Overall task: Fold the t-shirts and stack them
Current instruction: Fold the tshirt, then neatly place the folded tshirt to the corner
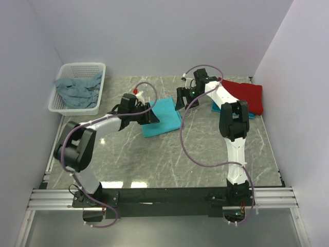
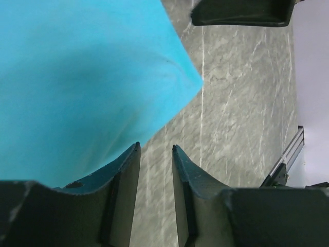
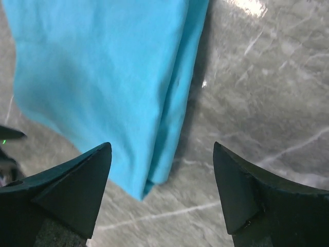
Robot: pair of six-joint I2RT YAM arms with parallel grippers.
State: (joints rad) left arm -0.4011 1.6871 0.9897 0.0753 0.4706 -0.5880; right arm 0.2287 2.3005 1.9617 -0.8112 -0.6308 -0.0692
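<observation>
A bright turquoise t-shirt (image 1: 163, 117) lies folded into a rectangle on the marble table. My left gripper (image 1: 150, 116) hovers at its left edge. In the left wrist view the gripper (image 2: 156, 149) is slightly open and empty, with the turquoise cloth (image 2: 77, 82) just left of its tips and bare table between its fingers. My right gripper (image 1: 181, 99) is at the shirt's far right corner. In the right wrist view it (image 3: 162, 146) is wide open and empty above the shirt's folded corner (image 3: 103, 72). A folded red t-shirt (image 1: 245, 94) lies on a turquoise-blue one (image 1: 215, 106) at the back right.
A white perforated basket (image 1: 95, 67) at the back left holds a crumpled grey-blue shirt (image 1: 76, 88). White walls close in the table on three sides. A dark finger of the right gripper (image 2: 241, 13) shows at the top of the left wrist view.
</observation>
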